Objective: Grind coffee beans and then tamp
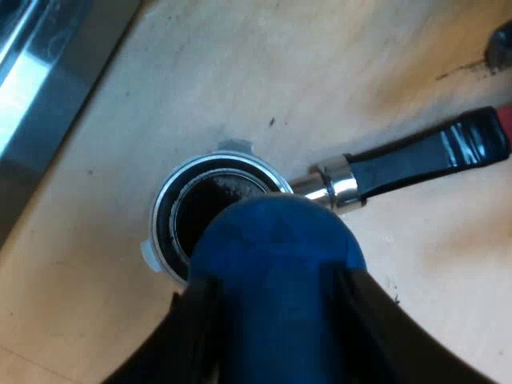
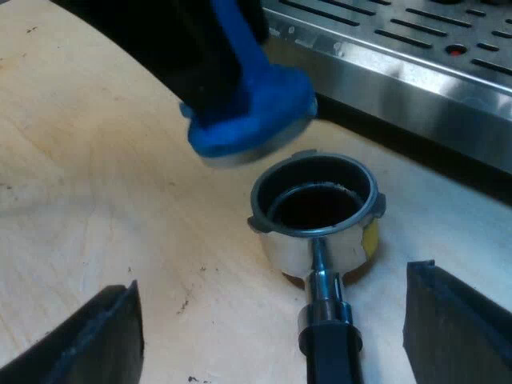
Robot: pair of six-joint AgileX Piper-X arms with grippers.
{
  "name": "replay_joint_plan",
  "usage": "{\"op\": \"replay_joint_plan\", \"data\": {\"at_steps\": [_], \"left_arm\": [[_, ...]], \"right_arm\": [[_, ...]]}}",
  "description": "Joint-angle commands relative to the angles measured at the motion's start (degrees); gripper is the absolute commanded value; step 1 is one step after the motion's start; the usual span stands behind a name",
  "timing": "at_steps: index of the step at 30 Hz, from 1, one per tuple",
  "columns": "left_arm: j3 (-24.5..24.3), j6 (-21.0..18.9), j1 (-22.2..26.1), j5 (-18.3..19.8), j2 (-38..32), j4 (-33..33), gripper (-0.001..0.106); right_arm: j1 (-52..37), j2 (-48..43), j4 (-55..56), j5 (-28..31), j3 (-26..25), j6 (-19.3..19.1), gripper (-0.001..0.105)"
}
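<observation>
One round blue tamper (image 1: pixel 276 256) is clenched in the left gripper (image 1: pixel 272 320), close above one shiny metal holder (image 2: pixel 312 248) with a dark handle (image 2: pixel 328 352) on the wooden table (image 2: pixel 96 160). The right gripper (image 2: pixel 276 276) is spread wide near that handle. The holder's cup is partly hidden by the tamper.

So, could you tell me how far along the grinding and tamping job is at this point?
Grinding looks done: the holder lies loose on the table by the machine, with dark grounds in its basket. In hand: my left pincer grips the blue tamper, hovering over the basket, not yet inside. My right pincer is open astride the handle. Remaining: pressing the grounds.
</observation>
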Motion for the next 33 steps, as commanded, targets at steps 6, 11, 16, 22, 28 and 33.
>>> {"op": "replay_joint_plan", "data": {"at_steps": [6,11,16,22,28,33], "left_arm": [[-0.5,0.4,-0.1,-0.2,2.8,-2.0,0.0],[-0.7,0.4,-0.1,-0.2,5.6,-2.5,0.0],[-0.7,0.4,-0.1,-0.8,8.7,-3.8,0.0],[-0.7,0.4,-0.1,-1.3,10.4,-5.5,0.0],[-0.8,0.4,-0.1,-2.6,10.7,-5.9,0.0],[-0.8,0.4,-0.1,-4.1,12.0,-5.9,0.0]], "right_arm": [[-0.1,-0.2,-0.4,-0.1,0.0,0.0,0.069],[-0.1,-0.2,-0.4,-0.1,0.0,0.0,0.069],[-0.1,-0.2,-0.4,-0.1,0.0,0.0,0.069],[-0.1,-0.2,-0.4,-0.1,0.0,0.0,0.069],[-0.1,-0.2,-0.4,-0.1,0.0,0.0,0.069],[-0.1,-0.2,-0.4,-0.1,0.0,0.0,0.069]]}}
